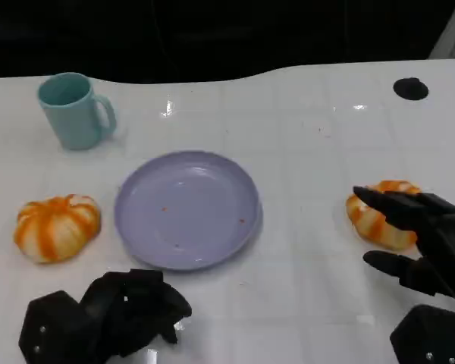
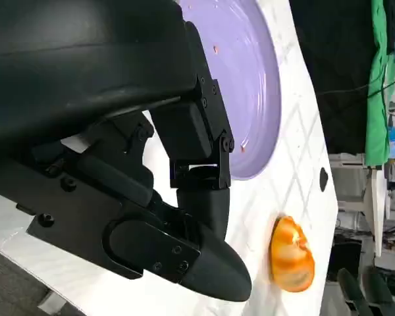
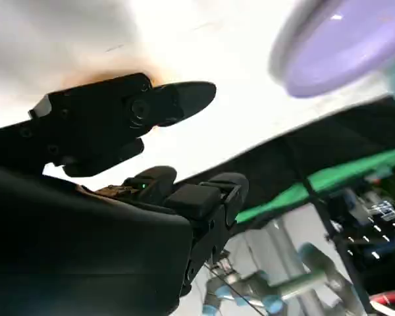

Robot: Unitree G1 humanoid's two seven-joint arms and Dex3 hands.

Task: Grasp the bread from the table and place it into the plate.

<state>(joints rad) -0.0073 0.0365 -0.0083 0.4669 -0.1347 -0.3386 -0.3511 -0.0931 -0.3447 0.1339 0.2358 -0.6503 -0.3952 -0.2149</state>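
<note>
Here, the white tiled surface (image 1: 303, 152) carries a lilac plate (image 1: 187, 208) near its middle, bare apart from a few small orange specks. Two orange-and-white striped bread rolls, shaped rather like small pumpkins, lie on either side of it: the left bread roll (image 1: 57, 227) sits just beside the plate's left edge, and the right bread roll (image 1: 381, 214) lies well apart from the plate toward the right. A light teal mug (image 1: 74, 111) stands upright behind the left roll, handle turned to the right, and a small black round disc (image 1: 410, 89) rests near the far right corner.

The right robot hand (image 1: 417, 243) is at the right roll with fingers spread apart; one upper finger reaches above the roll, while a lower finger reaches out on the near side, not closed against it. The roll still rests on the surface, so this robot hand is open above it rather than gripping. In the right wrist view an orange glow shows just behind the extended finger (image 3: 184, 99).

The left robot hand (image 1: 117, 311) rests low at the near edge in front of the plate, fingers curled inward with nothing in them.
</note>
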